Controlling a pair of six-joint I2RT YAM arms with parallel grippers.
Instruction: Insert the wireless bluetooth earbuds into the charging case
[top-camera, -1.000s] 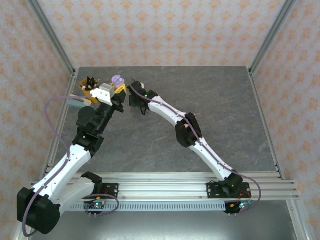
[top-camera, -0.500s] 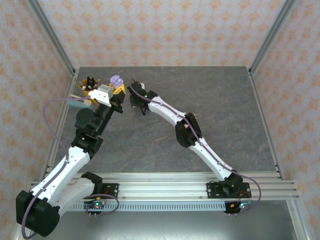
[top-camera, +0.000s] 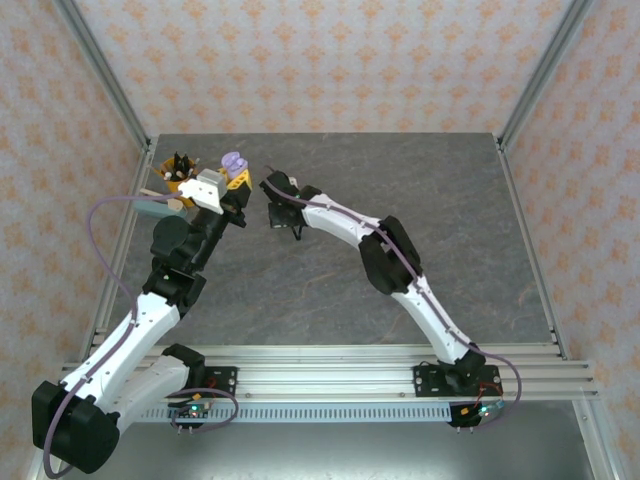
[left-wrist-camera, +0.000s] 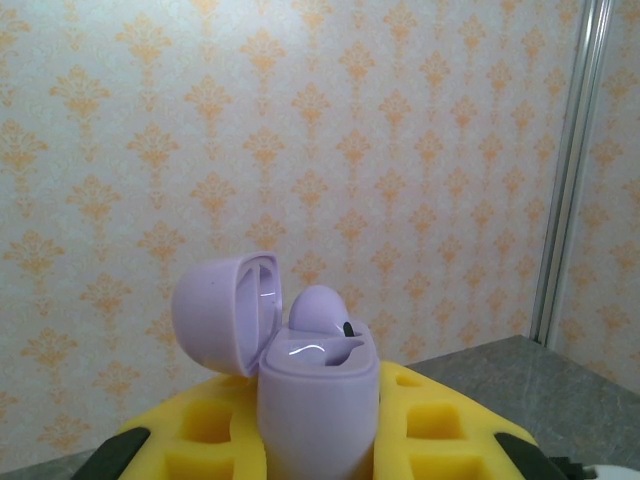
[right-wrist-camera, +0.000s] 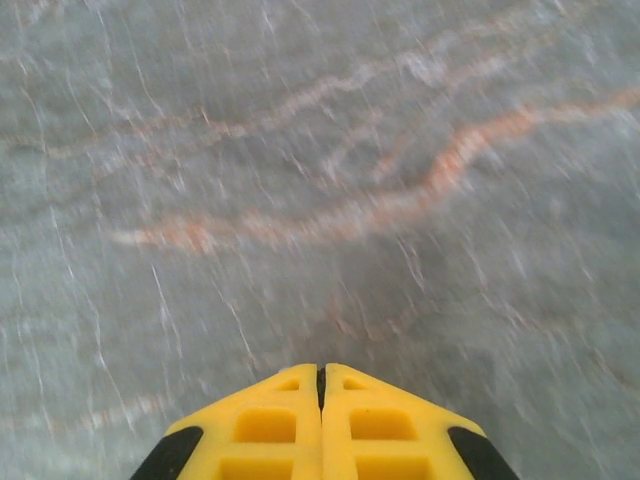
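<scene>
In the overhead view the left tool (top-camera: 232, 178) sat in the upper left of the frame, beside an orange holder (top-camera: 178, 172) at the bench's (top-camera: 430, 200) far left corner. Its yellow fingers (left-wrist-camera: 440, 425) were clamped on the lilac charging case (left-wrist-camera: 318, 400), which stood upright low in the centre of the left wrist view with its lid (left-wrist-camera: 225, 310) swung open to the left. One lilac earbud (left-wrist-camera: 322, 308) sat in the case, its rounded head rising above the rim. The right tool (right-wrist-camera: 321, 375), just right of the left one in the overhead view, hung above bare grey stone, its fingers pressed together with nothing between them.
</scene>
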